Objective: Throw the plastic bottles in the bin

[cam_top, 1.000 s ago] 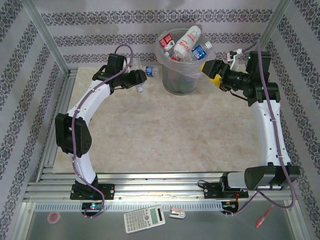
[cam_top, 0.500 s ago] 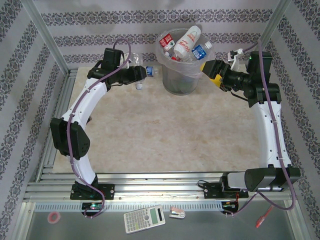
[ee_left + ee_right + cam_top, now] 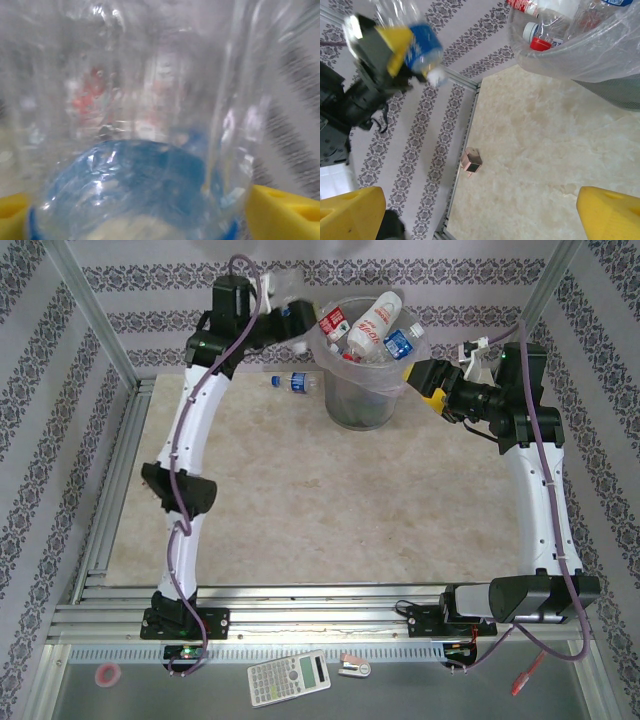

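Bottles first: one blue-labelled bottle (image 3: 423, 50) sits in the left gripper (image 3: 288, 312), whose yellow fingers (image 3: 285, 212) are opening on either side of it, up beside the left rim of the bin (image 3: 352, 405). One loose bottle (image 3: 293, 382) lies on the table (image 3: 300, 500) just left of that single bin. At least four bottles (image 3: 375, 325) are heaped inside. Beside the bin's right wall, the right gripper (image 3: 424, 380) has its fingers spread wide and empty.

Calculator (image 3: 288, 678), pink ring (image 3: 107, 674), small pinkish box (image 3: 471, 161), beige tabletop (image 3: 330, 500), patterned walls (image 3: 40, 390)
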